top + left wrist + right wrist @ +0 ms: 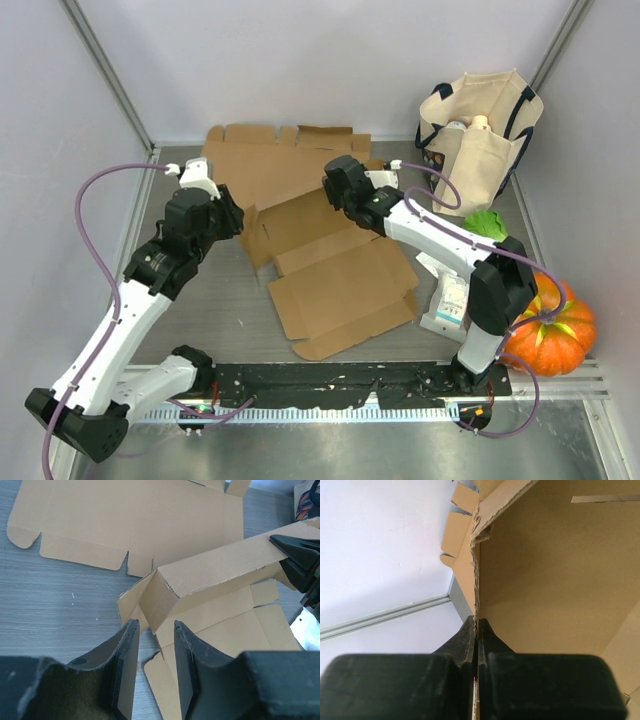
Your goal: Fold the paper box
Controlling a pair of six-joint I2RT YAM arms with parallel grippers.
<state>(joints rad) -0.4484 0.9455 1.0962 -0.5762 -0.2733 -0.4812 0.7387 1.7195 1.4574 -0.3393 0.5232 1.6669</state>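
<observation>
Grey bench [230, 320] is carrying the paper box [345, 285], partly flat, at centre. Right fingers [467, 640] are clenching its raised long wall; left fingers [127, 655], parted, are hovering just before that wall's near end.

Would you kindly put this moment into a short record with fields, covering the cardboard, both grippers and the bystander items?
paper box: partly folded, one long panel raised, the rest lying flat
box's far panel: flat, behind the raised panel
right gripper: shut on the raised panel's edge
left gripper: jaws apart, facing the raised panel's left end, no grip visible
tote bag: upright, far right corner
pumpkin: right edge, near side
task status: box not yet formed
</observation>
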